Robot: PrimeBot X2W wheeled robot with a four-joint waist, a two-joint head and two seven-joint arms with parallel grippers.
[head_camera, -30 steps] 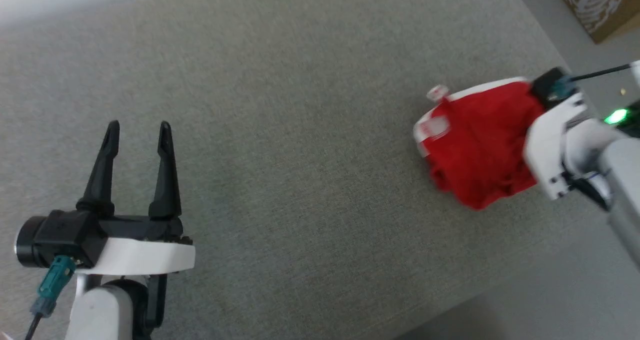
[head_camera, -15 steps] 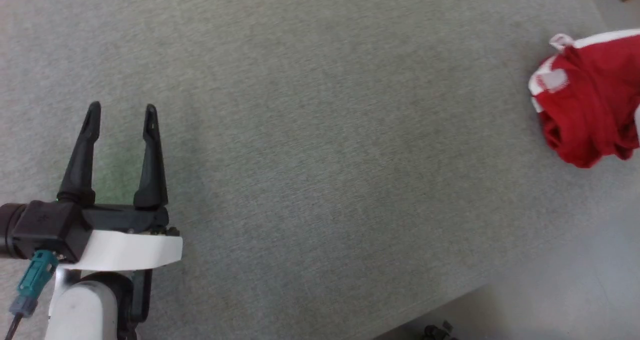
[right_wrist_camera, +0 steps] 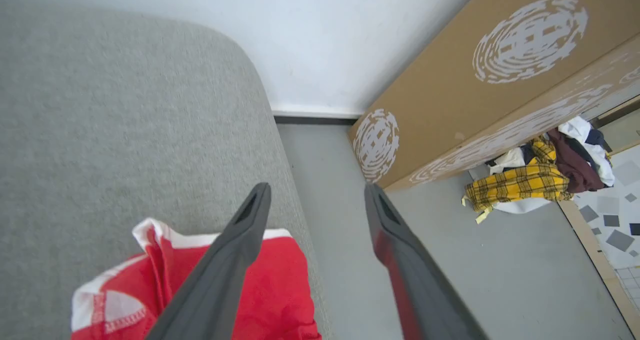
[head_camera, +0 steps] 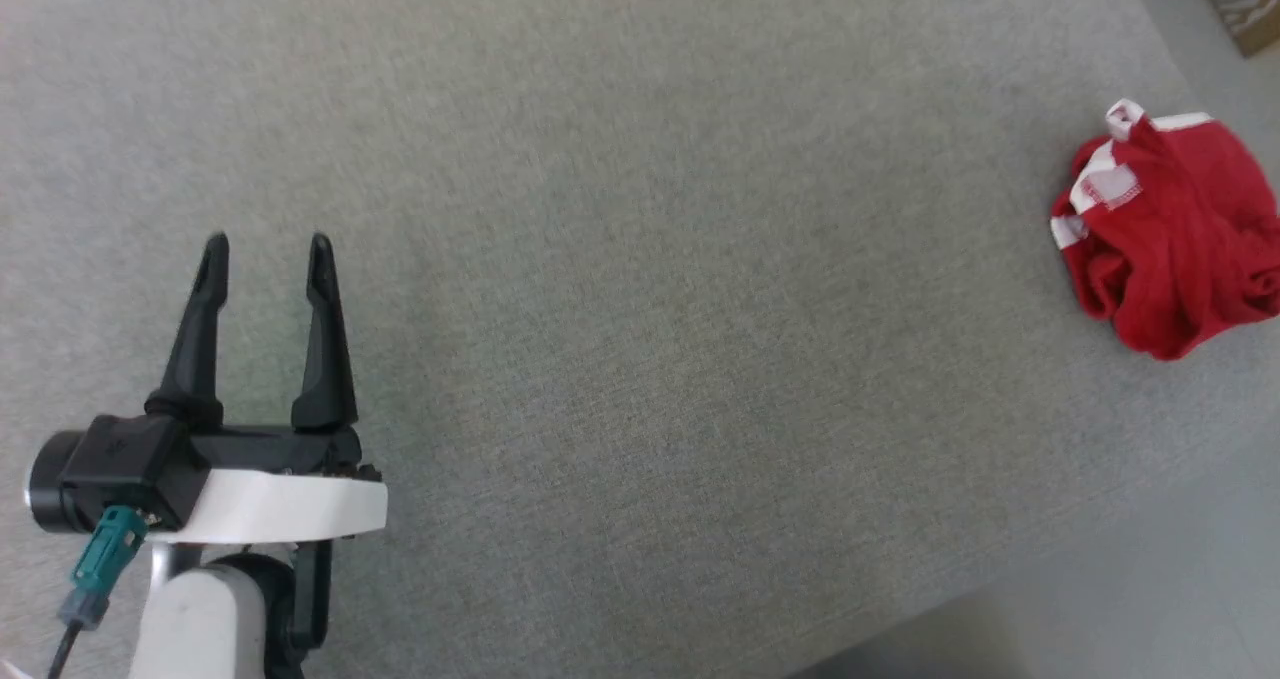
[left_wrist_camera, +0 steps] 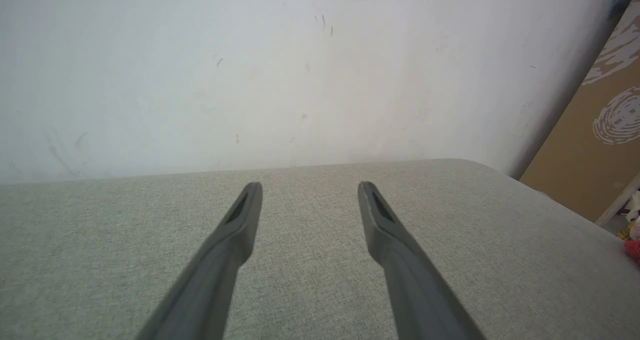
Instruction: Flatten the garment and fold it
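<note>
Head view: on the grey padded surface point(head_camera: 640, 259), the garment point(head_camera: 1170, 239) lies bunched at the edge, well right of the left pincer point(head_camera: 267, 246), which is parked agape. The right pincer point(right_wrist_camera: 317, 189), parted and empty, is rising away from it, having let it go.

The right gripper point(right_wrist_camera: 316, 190) is rising from the bottom edge, its two dark fingers standing apart with nothing between them. The left one is crossing in front of the garment point(right_wrist_camera: 280, 280), which is lying crumpled at the lower left, at the edge of a grey padded surface point(right_wrist_camera: 100, 104). A printed cardboard box point(right_wrist_camera: 450, 79) is filling the upper right, with a pile of clothes point(right_wrist_camera: 535, 180) lying beside it on the floor point(right_wrist_camera: 475, 270).
</note>
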